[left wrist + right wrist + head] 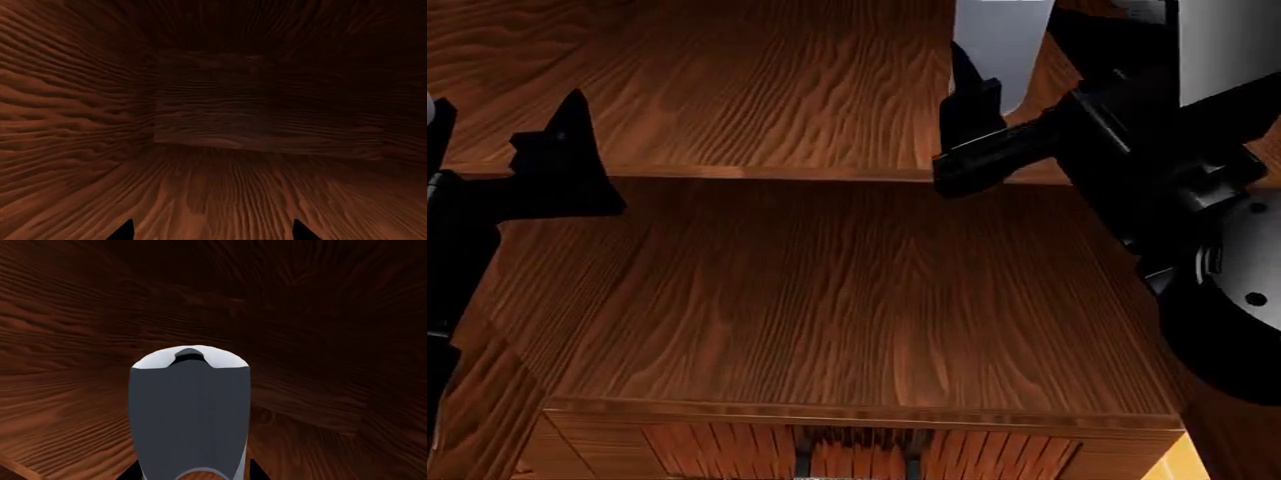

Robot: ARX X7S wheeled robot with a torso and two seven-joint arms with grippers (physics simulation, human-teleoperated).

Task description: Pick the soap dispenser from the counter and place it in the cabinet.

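Observation:
My right gripper (998, 95) is shut on the soap dispenser (1001, 45), a pale grey bottle held over the cabinet's upper shelf (761, 80) at the head view's top right. In the right wrist view the dispenser (190, 415) fills the middle, its white top end pointing into the dark wood compartment (320, 315), with my right gripper (193, 475) clamped on both its sides. Whether it touches the shelf cannot be told. My left gripper (561, 150) hangs open at the left over the shelf edge. The left wrist view shows this gripper (213, 231) empty, facing the cabinet's back wall (213, 115). The counter is out of view.
A lower cabinet shelf (827, 300) spreads across the middle of the head view, with a ribbed drawer front (854, 450) below its front edge. The right arm's black links and round joint (1214, 280) crowd the right side. Wooden side walls (60, 110) close in the left gripper's compartment.

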